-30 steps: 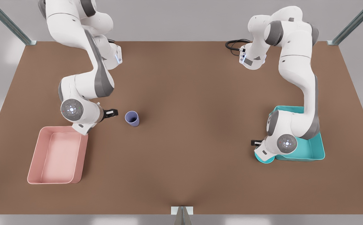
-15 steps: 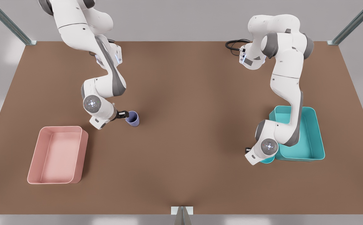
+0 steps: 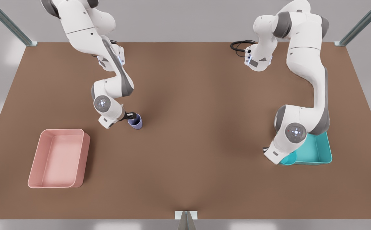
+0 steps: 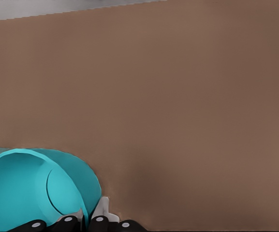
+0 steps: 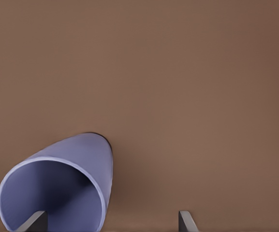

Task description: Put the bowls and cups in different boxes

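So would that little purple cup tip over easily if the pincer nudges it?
Probably: the purple cup is taller than wide, so a sideways nudge could topple it, and its round wall might let it roll. It looks thin-walled and empty, so likely light.

Teal bowl and box, lavender cup, pink box — plain, on brown table.

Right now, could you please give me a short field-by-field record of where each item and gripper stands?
cup: lavender, upright on the table, apart from both boxes
right gripper: open, one finger inside the cup's rim, one outside
bowl: teal, pinched at its rim, at the teal box's near corner
left gripper: shut on the bowl
teal box: partly behind the arm
pink box: holds nothing
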Controlling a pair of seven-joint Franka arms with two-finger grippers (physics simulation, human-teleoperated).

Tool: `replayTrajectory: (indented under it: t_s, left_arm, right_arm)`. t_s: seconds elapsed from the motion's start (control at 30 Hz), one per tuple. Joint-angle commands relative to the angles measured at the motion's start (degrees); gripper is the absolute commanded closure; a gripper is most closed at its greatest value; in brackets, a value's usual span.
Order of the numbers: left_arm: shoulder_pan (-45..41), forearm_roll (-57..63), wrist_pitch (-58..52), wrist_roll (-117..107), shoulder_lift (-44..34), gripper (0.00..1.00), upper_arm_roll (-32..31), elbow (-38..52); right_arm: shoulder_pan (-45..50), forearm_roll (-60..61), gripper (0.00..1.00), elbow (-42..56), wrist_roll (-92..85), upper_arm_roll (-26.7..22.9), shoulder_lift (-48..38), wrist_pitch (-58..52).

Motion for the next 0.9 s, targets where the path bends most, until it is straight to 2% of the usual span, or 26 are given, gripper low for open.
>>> replayTrajectory:
  t_s: [0.0,0.07,0.17,0.27,0.33,0.4,0.47,0.5,0.6,0.63,0.67,0.7,0.77,0.8,0.83,0.87]
  left_arm:
    - [0.01,0.09,-16.09,-4.78,-4.01,0.79,2.63,0.08]
    - [0.54,0.01,-15.13,-4.6,-4.01,0.79,7.03,-1.41]
    - [1.33,0.01,-7.14,0.76,-3.75,0.79,10.63,-8.45]
    - [2.2,-0.08,5.08,0.76,-1.55,0.79,10.98,-16.97]
    - [3.52,-0.08,7.28,0.85,0.38,0.79,10.98,-17.06]
    - [4.31,-0.08,7.63,0.93,1.26,0.79,10.98,-17.15]
    - [4.67,-0.08,7.63,0.93,1.79,0.79,10.98,-17.15]
    - [5.11,-0.08,8.34,0.93,2.58,0.79,10.98,-17.15]
    - [5.72,-0.17,11.59,0.93,4.07,0.79,10.98,-18.56]
    - [5.72,-0.17,11.5,0.93,3.98,0.53,10.98,-18.47]
    - [5.72,-0.17,11.15,0.93,3.81,0.0,10.98,-18.47]
    - [5.72,-0.26,10.8,0.85,3.02,0.0,10.9,-18.29]
    - [5.19,-0.7,1.23,0.67,-0.84,0.0,9.49,-16.1]
    - [5.11,-1.05,-7.9,0.67,-3.57,0.0,7.21,-11.72]
    - [5.11,-2.01,-20.65,0.58,-5.68,0.0,2.73,-2.93]
    - [5.11,-7.54,-26.99,0.67,-8.58,0.0,1.23,1.57]
  right_arm:
    - [0.03,0.34,0.0,0.05,2.62,-0.01,0.74,1.02]
    - [0.03,0.34,0.0,0.05,2.62,-0.01,1.8,1.72]
    - [-0.06,0.43,0.0,0.05,2.62,-0.01,3.38,2.78]
    - [-0.06,0.43,0.0,0.05,2.62,-0.01,4.35,3.48]
    - [0.03,0.43,0.0,0.05,2.7,-0.01,4.7,3.83]
    - [0.03,0.43,0.13,0.14,2.62,-0.01,4.7,3.92]
    - [0.03,0.43,0.41,0.4,2.62,-0.01,4.79,3.92]
    - [0.03,0.43,0.51,0.75,2.62,-0.01,5.31,3.92]
    - [0.03,0.43,0.69,1.9,2.62,-0.01,5.31,3.22]
    - [0.03,0.43,0.75,2.07,2.62,-0.01,5.31,2.96]
    - [0.29,0.43,0.79,2.25,2.62,-0.01,5.31,2.78]
    - [0.38,0.43,0.79,2.77,2.62,-0.01,5.22,2.08]
    - [-0.15,0.43,0.79,3.92,2.27,-0.01,3.56,0.85]
    - [-0.59,0.43,0.79,6.55,1.48,-0.09,2.85,-1.7]
    - [-1.82,0.43,0.79,10.59,-1.33,-0.27,2.41,-4.6]
    - [-3.14,0.43,0.79,14.2,-6.69,-0.53,2.67,-6.18]
